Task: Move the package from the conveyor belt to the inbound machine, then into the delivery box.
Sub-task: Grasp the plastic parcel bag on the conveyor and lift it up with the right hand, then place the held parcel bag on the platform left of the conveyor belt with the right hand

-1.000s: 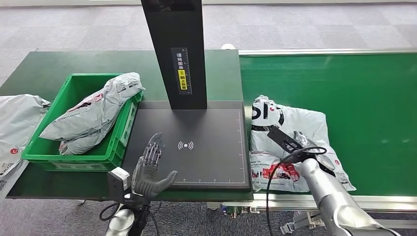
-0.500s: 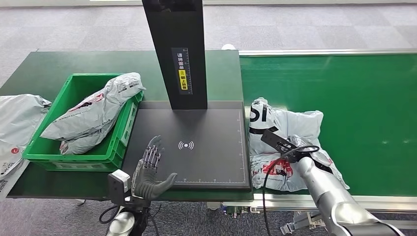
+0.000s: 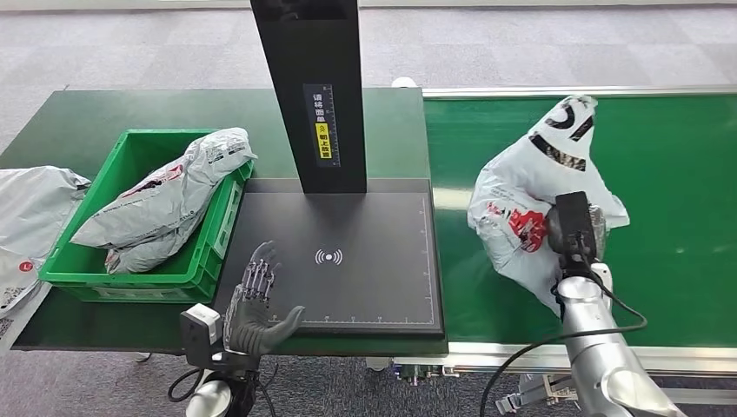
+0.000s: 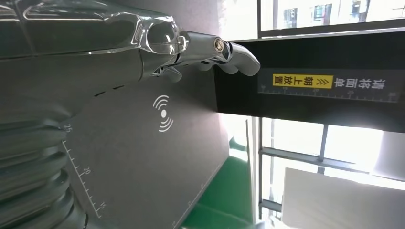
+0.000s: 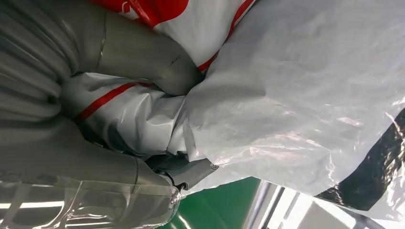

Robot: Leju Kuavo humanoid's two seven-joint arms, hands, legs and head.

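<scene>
Grey-fingered and holding nothing, the left robot hand (image 3: 256, 304) waits with fingers spread at the near edge of the black scanner pad (image 3: 365, 278) of the inbound machine. To its right, the right robot hand (image 3: 569, 228) now grips the white plastic package (image 3: 539, 187), which half a second ago lay flat on the green conveyor belt (image 3: 678, 156) and now hangs bunched above it. With pickup apparently done, the carry across to the pad comes next, and the green delivery box (image 3: 130, 269) waits at the far left.
</scene>
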